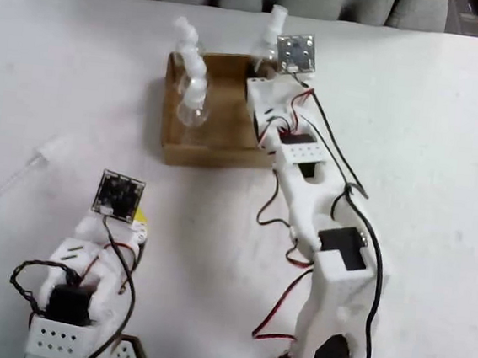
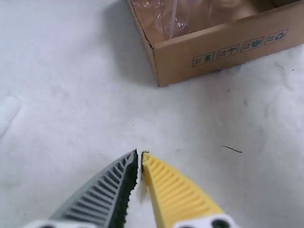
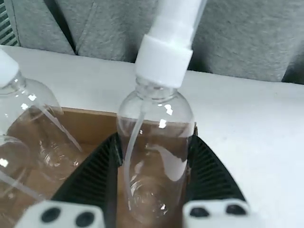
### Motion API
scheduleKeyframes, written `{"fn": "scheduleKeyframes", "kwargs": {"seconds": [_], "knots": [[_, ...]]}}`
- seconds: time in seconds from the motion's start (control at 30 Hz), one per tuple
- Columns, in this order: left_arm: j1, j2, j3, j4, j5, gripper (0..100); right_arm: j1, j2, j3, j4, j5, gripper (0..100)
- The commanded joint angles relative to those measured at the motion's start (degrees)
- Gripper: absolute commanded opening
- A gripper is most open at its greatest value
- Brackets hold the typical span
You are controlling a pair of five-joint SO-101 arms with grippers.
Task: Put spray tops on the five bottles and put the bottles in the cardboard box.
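- right end effector (image 3: 153, 142) is gripping a clear spray bottle (image 3: 156, 118) by the body. Its black fingers (image 3: 95, 175) are pressing on both sides, so it is open only to the bottle's width.
- the held bottle is standing upright, with a white spray top (image 3: 164, 52) sitting on its neck and a dip tube running down inside.
- the held bottle is sitting at the far right corner of the cardboard box (image 1: 212, 153). Can't tell if its base is touching the box floor.
- other clear bottles (image 1: 192, 90) with white tops are standing in the left part of the box, close together. Exact count is unclear.
- left end effector (image 2: 140, 156) is fully closed, grey and yellow tips touching, and is holding nothing.
- it is pointing at the bare white surface (image 2: 71, 95), near and left of the box and apart from it.
- a loose spray top (image 1: 49, 151) is lying on the surface left of the left arm, well apart from the box. Its thin tube is trailing toward the near left.
- the right arm is stretching from the near right edge up to the box, and the left arm is sitting folded at the near left.
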Motion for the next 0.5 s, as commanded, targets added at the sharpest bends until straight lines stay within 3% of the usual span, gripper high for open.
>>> {"fn": "scheduleKeyframes", "kwargs": {"seconds": [0.0,0.37,0.47], "knots": [[-0.66,-0.40,-0.18,-0.44,-3.16,2,0.13,0.48,-5.54,-1.54,0.00,1.5],[-0.66,-0.40,-0.18,-0.35,-6.15,2,0.22,10.95,-6.15,-22.46,0.00,1.5],[-0.66,-0.40,-0.18,-0.35,-6.24,2,0.31,12.26,-6.24,-23.60,0.09,1.5]]}}
